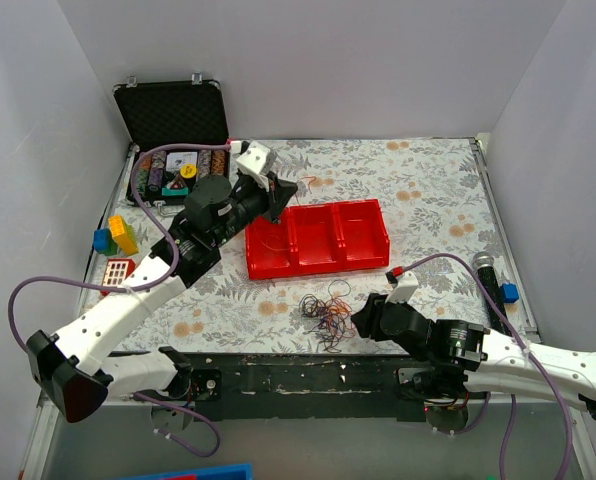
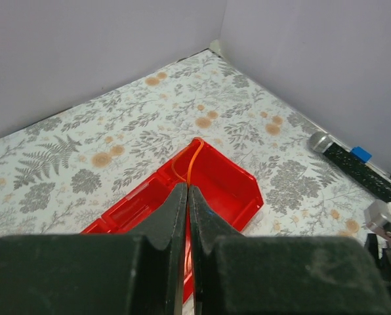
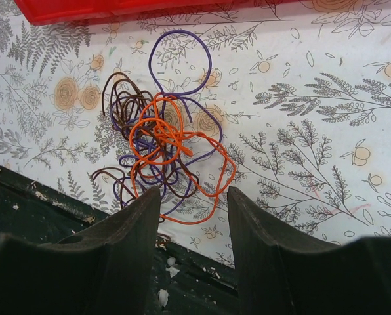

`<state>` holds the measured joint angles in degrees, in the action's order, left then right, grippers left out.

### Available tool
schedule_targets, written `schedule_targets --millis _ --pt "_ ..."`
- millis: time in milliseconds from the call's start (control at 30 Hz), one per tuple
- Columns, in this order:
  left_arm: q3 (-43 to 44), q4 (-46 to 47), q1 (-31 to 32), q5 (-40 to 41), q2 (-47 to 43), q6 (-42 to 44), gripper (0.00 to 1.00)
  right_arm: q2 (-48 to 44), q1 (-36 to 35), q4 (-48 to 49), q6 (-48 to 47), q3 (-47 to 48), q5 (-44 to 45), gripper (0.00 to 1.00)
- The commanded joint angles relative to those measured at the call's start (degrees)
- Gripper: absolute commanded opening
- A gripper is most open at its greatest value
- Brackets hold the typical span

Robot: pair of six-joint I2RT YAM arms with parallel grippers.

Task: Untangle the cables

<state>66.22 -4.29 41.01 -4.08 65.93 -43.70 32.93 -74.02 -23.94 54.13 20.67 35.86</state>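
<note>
The cables (image 1: pixel 325 315) lie as a small tangle of thin orange, brown and purple wires on the floral table cover near its front edge, below the red tray (image 1: pixel 318 262). In the right wrist view the tangle (image 3: pixel 163 141) lies just ahead of my open right gripper (image 3: pixel 194 193), its lowest orange loop between the fingertips. My right gripper (image 1: pixel 363 318) sits right of the tangle. My left gripper (image 1: pixel 283 195) hovers over the tray's left end, shut on one orange wire (image 2: pixel 193 157) that loops down into the red tray (image 2: pixel 238 187).
An open black case (image 1: pixel 173 120) with small parts stands at the back left. Yellow and blue blocks (image 1: pixel 118 235) and a pink grid piece (image 1: pixel 118 271) lie left. A black microphone (image 1: pixel 490 290) and a blue block (image 1: pixel 509 292) lie at the right edge.
</note>
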Motion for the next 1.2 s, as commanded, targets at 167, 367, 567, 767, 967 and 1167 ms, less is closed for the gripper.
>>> schedule_targets --millis 167,367,567,767,967,1167 --pt "-13.72 11.84 -0.23 25.15 -3.53 13.80 0.00 -0.32 -0.34 -0.05 1.24 0.25 1.58 0.53" --pt "-19.28 18.61 -2.60 28.41 -3.09 18.47 0.00 0.21 -0.34 0.56 1.42 -0.27 1.32 0.53" --pt "-21.74 20.92 -3.05 26.51 -2.04 21.55 0.00 1.00 -0.34 1.36 1.51 -0.63 1.15 0.53" --pt "-23.33 14.41 -3.13 22.17 2.08 21.47 0.00 1.70 -0.34 1.97 1.51 -0.45 1.23 0.53" --pt "-20.78 10.98 -4.10 20.35 9.03 20.41 0.00 1.79 -0.34 1.01 1.59 0.69 1.14 0.53" --pt "-21.39 12.38 -4.10 21.56 12.90 22.25 0.00 0.39 -0.34 0.65 1.68 0.52 1.50 0.53"
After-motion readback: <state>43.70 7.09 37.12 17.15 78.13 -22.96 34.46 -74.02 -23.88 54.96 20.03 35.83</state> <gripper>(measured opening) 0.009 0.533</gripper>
